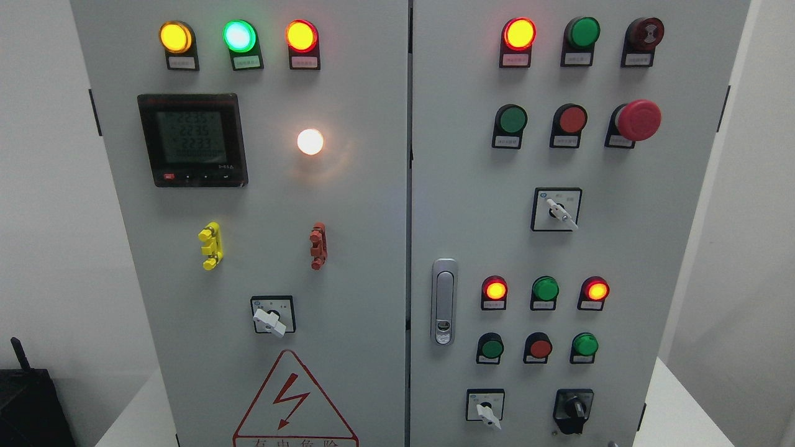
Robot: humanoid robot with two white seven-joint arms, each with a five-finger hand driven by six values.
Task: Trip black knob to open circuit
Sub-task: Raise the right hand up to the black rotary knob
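One black knob | cabinet lower right | pointer upright

Black knob low on lit control cabinet

Bright, even light falls on the sharply focused grey cabinet, where the white lamp blooms into soft glare just right of the meter display.

I see the black knob low on the cabinet's right door, near the bottom right corner, its handle pointing roughly straight down on a black square base.
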